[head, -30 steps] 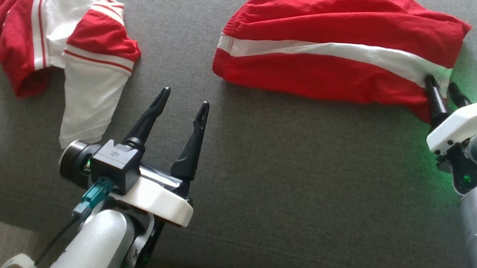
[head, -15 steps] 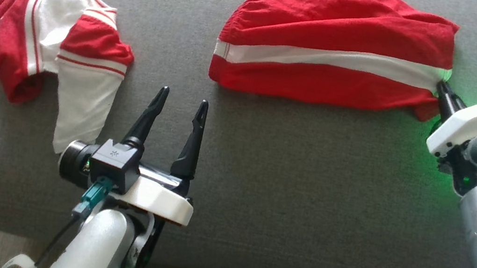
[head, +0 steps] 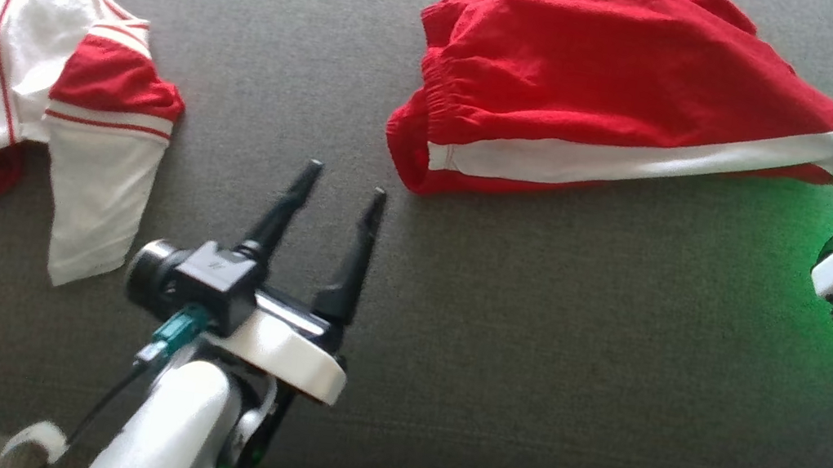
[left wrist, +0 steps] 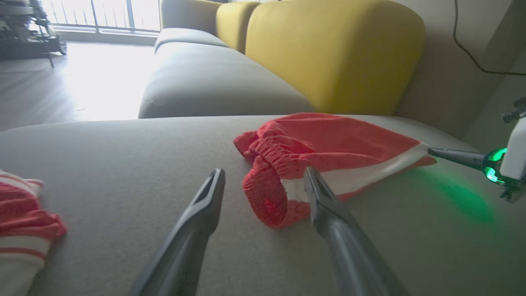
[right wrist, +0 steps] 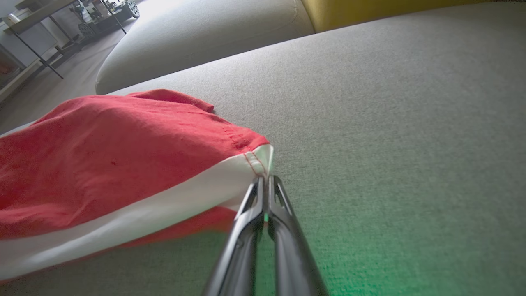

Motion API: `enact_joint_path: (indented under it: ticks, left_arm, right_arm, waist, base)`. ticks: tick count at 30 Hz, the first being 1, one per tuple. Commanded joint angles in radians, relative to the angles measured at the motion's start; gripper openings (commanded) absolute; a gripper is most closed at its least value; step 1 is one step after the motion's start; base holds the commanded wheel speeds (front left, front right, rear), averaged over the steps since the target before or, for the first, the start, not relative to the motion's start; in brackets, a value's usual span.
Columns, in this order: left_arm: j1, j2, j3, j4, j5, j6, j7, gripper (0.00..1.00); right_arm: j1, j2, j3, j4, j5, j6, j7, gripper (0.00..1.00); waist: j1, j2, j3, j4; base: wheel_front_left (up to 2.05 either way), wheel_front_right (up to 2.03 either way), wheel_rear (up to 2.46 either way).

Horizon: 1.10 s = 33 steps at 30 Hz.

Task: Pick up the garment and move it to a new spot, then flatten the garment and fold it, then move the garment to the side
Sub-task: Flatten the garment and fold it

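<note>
Nearest, at the near edge of the grey sofa seat [head: 535, 326], the left arm reaches in. The left jaws stand wide apart with nothing between them. Their two dark fingers [head: 278, 217] hang above bare cushion, pointing toward the far edge. In the left wrist view those fingers [left wrist: 197, 222] frame the waistband end of the red shorts [left wrist: 328, 139], and the right-hand one overlaps the fabric in that view. Whether it touches the cloth I cannot tell.

Further in, by the seat's left edge, lies a second garment [head: 52, 72], red and white with thin stripes. It is crumpled, with one white part spread toward the near edge, and it lies close beside the left arm.

At the right edge the right jaws are pressed fully together on the hem corner of the red shorts [head: 619, 91], right where the white stripe [head: 600, 162] ends. In the right wrist view the fingers [right wrist: 250, 222] meet with no gap and pinch the stitched corner. That corner appears raised a little off the cushion, and the fabric runs taut to it. A green glow [head: 799, 217] falls on the seat beside this grip.

The shorts themselves lie across the far right part of the seat. Their gathered waistband [head: 437, 97] points toward the middle, and the rest rests on the cushion.

Beyond the far edge rises a yellow backrest [left wrist: 328, 53].
</note>
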Motion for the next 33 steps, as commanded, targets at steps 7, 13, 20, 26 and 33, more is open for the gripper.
enact_joint_path:
  ticks: [7, 13, 20, 26, 33]
  left_arm:
    - [-0.153, 0.016, -0.045, 0.117, 0.004, -0.094, -0.01, 1.0]
    - [-0.25, 0.007, -0.07, 0.24, -0.032, -0.111, 0.035, 1.0]
    - [-0.324, 0.001, -0.107, 0.347, -0.093, -0.13, 0.062, 1.0]
    - [-0.388, -0.001, -0.137, 0.424, -0.131, -0.132, 0.036, 0.84]
    - [-0.405, -0.002, -0.191, 0.469, -0.231, -0.138, 0.022, 0.0]
  right_arm:
    - [0.045, 0.003, -0.038, -0.129, -0.017, 0.0, 0.029, 0.0]
    - [0.064, 0.036, -0.079, -0.182, -0.053, 0.0, 0.055, 0.0]
    - [0.069, 0.071, -0.12, -0.239, -0.075, 0.0, 0.079, 0.0]
    - [0.09, 0.093, -0.153, -0.299, -0.105, 0.0, 0.109, 0.0]
    - [0.112, 0.111, -0.181, -0.347, -0.132, 0.0, 0.139, 0.0]
  waist:
    - [-0.0001, 0.0, 0.034, -0.031]
    - [-0.0001, 0.0, 0.054, -0.046]
    - [-0.0001, 0.0, 0.069, -0.061]
    - [-0.0001, 0.0, 0.073, -0.066]
    - [-0.0001, 0.0, 0.065, -0.065]
  base:
    - [0.0, 0.0, 0.0]
    - [0.0, 0.0, 0.0]
    - [0.0, 0.0, 0.0]
    - [0.0, 0.0, 0.0]
    - [0.0, 0.0, 0.0]
